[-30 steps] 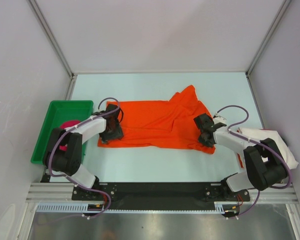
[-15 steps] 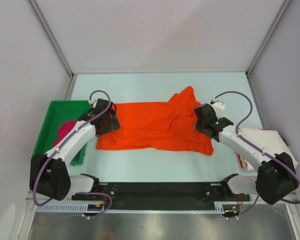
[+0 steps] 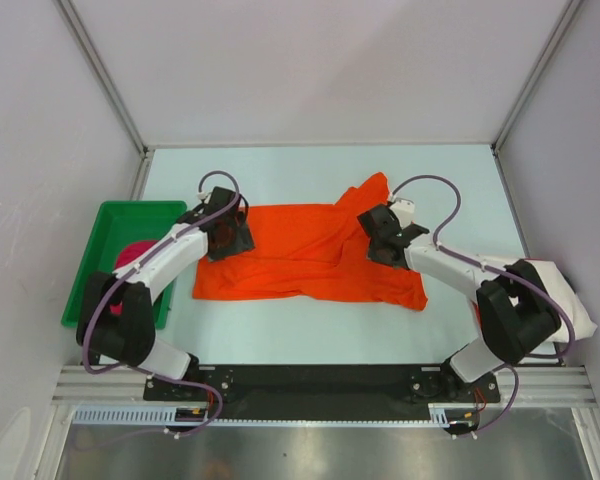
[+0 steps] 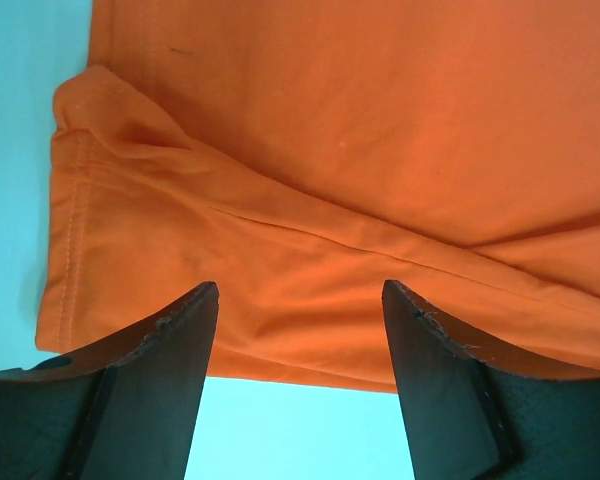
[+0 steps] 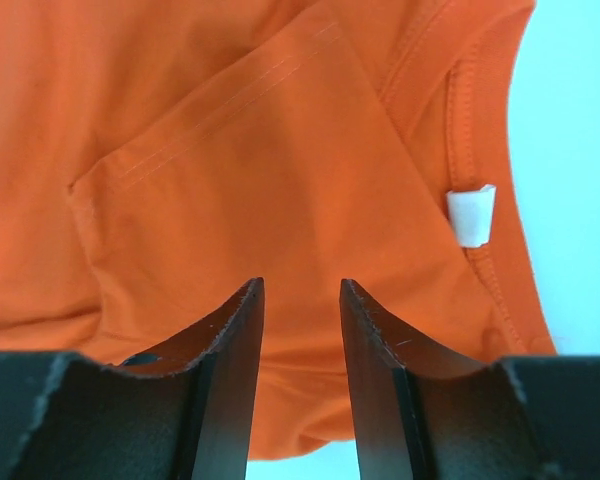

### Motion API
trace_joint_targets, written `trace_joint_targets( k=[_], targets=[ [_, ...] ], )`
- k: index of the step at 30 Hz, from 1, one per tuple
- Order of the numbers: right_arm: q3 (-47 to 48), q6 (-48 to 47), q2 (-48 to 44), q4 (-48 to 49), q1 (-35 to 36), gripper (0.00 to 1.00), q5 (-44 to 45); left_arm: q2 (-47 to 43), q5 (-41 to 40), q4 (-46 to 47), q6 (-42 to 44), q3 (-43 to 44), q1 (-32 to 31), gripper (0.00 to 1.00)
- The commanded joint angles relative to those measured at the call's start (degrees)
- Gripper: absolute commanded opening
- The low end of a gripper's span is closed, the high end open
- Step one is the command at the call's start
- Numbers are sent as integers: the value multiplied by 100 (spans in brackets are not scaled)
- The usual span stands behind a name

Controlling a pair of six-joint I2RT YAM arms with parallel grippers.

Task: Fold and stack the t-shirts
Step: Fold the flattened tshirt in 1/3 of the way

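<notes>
At the far left, a green tray [image 3: 98,240] holds a bunched magenta-pink t-shirt [image 3: 135,250]. The left end effector [image 4: 300,300] hangs over the left edge of the orange t-shirt [image 3: 300,262], its fingers wide apart. This t-shirt lies spread in the middle of the tabletop [image 3: 310,180]. The right end effector [image 5: 302,290] is above its collar end, fingers a little apart, seemingly pinching nothing. An off-white t-shirt [image 3: 575,298] sits far right.

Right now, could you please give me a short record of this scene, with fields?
orange t-shirt: lying in the middle, rumpled
pink t-shirt: in the green tray, left side
white t-shirt: folded flat at the right edge
left claw: open, over the orange shirt's left end
right claw: slightly open, over its collar end
stack: started at the right, white on red
</notes>
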Motion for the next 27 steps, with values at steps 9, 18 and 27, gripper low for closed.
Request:
trace_joint_targets(
  k=[9,18,27],
  targets=[
    [-436,327,-533,248,487,44,261,-494,-124,327,-237,-619,-409,74],
    [119,203,724,616,56,40,-2,483,131,415,-316,-29,-426,71],
    [-118,467,1015,477,3,38,-20,747,131,363,-404,-354,-426,69]
  ],
)
